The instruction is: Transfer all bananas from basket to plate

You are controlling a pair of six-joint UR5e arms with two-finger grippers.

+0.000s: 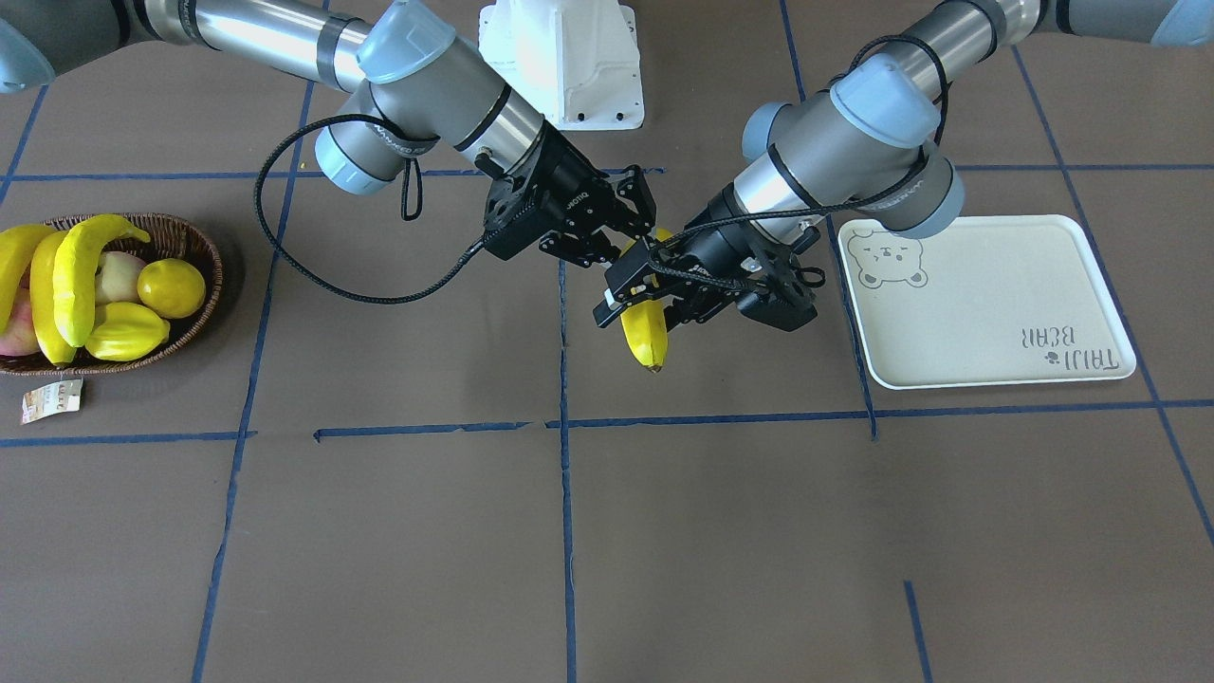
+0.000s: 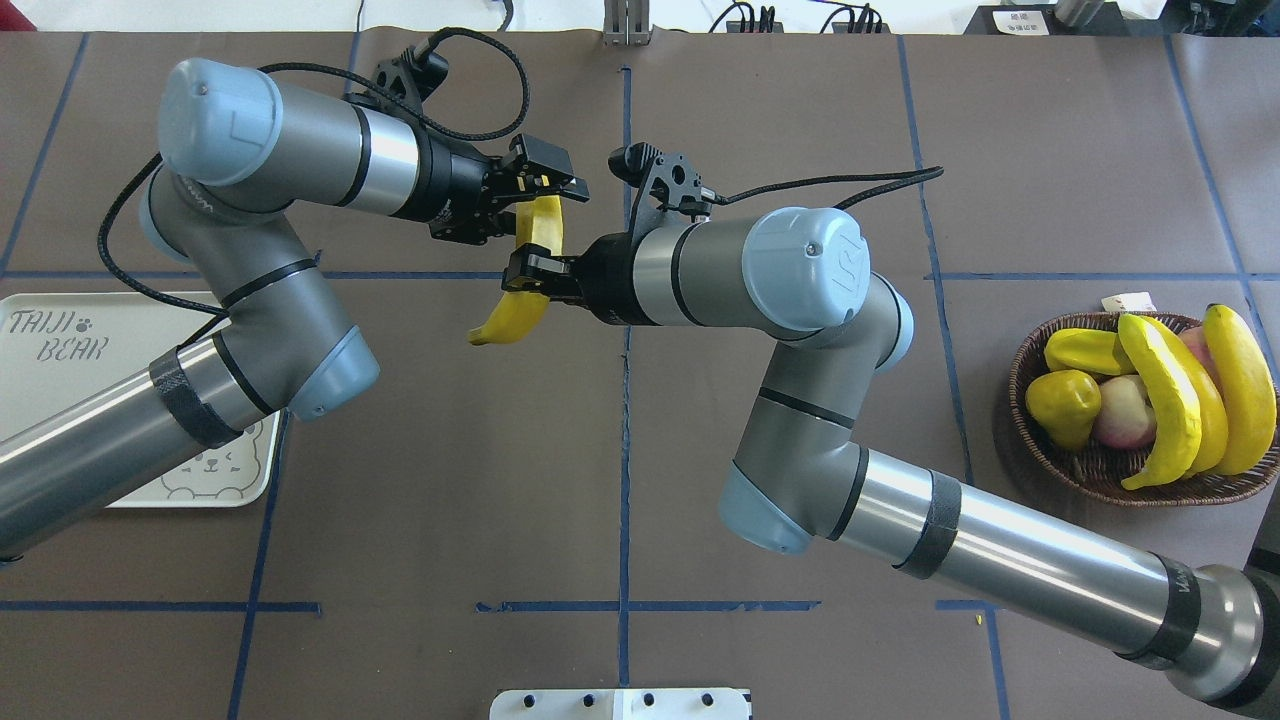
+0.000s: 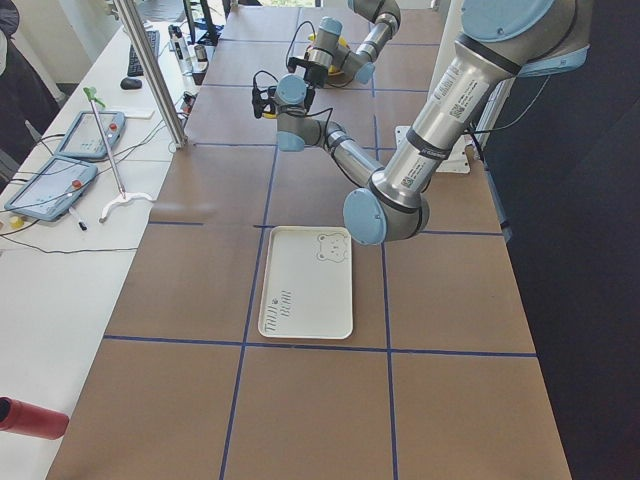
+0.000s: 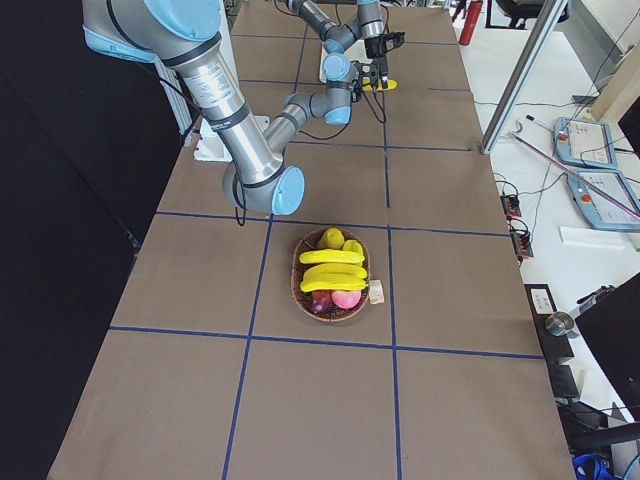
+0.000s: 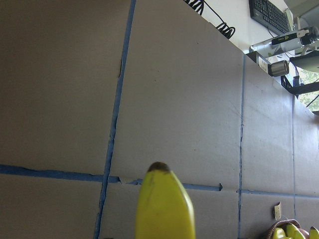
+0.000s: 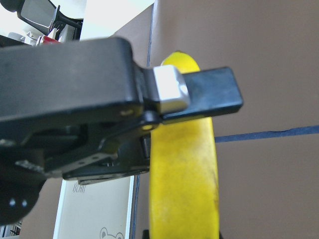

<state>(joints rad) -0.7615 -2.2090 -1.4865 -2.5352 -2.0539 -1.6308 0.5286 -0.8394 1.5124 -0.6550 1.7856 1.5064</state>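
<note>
Banana (image 2: 510,320) hangs mid-air over the desk (image 2: 450,500), pinched across its long axis by the right fingers, dark tip jutting ahead. Left fingers straddle it alongside; still open. Plate (image 1: 986,285) lies behind the left fingers, that arm nearer.

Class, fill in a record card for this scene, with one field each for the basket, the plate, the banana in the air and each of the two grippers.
basket: holds three bananas plus other fruit
plate: no banana on it yet
held banana: in the air, between basket and plate
left gripper: open around the held banana
right gripper: fingers on either side of the same banana; it grips it
</note>
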